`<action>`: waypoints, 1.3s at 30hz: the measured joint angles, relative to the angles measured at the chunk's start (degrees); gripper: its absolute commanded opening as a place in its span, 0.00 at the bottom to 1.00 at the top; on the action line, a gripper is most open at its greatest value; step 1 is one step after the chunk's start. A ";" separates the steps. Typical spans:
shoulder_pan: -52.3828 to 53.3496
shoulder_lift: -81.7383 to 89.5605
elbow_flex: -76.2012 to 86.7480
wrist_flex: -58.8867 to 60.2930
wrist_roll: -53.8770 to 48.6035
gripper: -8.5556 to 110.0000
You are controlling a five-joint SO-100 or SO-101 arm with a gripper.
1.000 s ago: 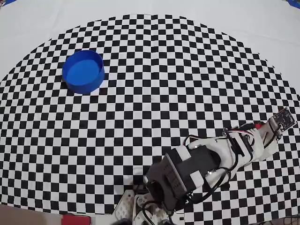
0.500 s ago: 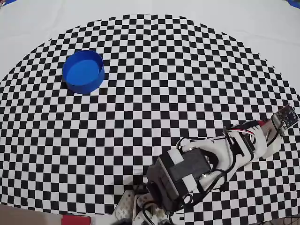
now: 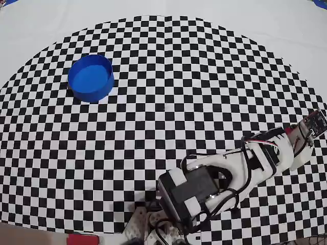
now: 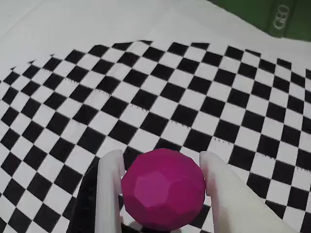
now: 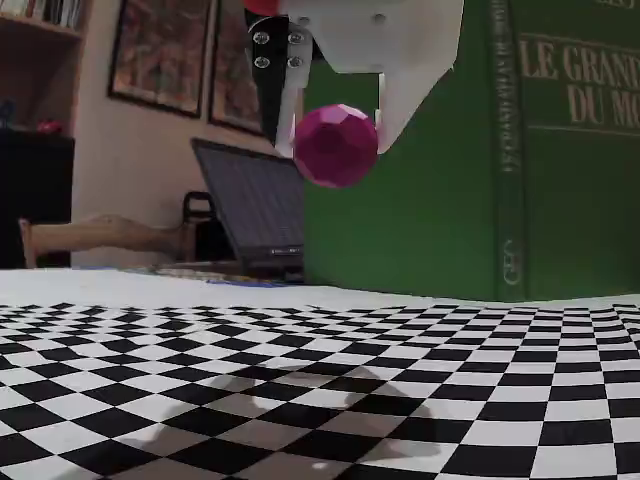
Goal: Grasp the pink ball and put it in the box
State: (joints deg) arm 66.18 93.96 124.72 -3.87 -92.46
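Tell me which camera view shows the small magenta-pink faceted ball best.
The wrist view: the small magenta-pink faceted ball fills the foreground between the gripper fingers. The fixed view shows it smaller, held above the checkered table. The overhead view hides it under the arm.

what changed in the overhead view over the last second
The arm stretched out further toward the right edge of the overhead view, its wrist end sliding right and slightly up. The end effector holds the pink ball clear of the mat. The blue tub stayed put, empty.

Arm [image 3: 240, 163] stretched further right (overhead view), elbow dropped lower.
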 measured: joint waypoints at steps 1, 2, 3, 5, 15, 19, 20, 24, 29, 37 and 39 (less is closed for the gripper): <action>0.00 0.35 0.18 0.00 0.00 0.07; 0.00 0.88 0.35 0.00 0.00 0.07; 0.00 1.32 0.62 0.00 0.00 0.07; 0.00 2.20 0.88 0.18 0.00 0.07; 0.00 6.50 1.41 2.64 0.00 0.07; -0.09 6.94 1.67 2.64 0.00 0.07; -0.18 6.94 1.76 2.64 0.00 0.07; -1.05 8.00 2.81 2.64 0.00 0.07; -2.37 12.22 4.22 2.81 0.00 0.07; -4.22 15.56 6.59 2.81 0.00 0.07; -4.39 16.44 7.03 3.25 0.00 0.07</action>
State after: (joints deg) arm 61.79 110.39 131.75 -0.62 -92.46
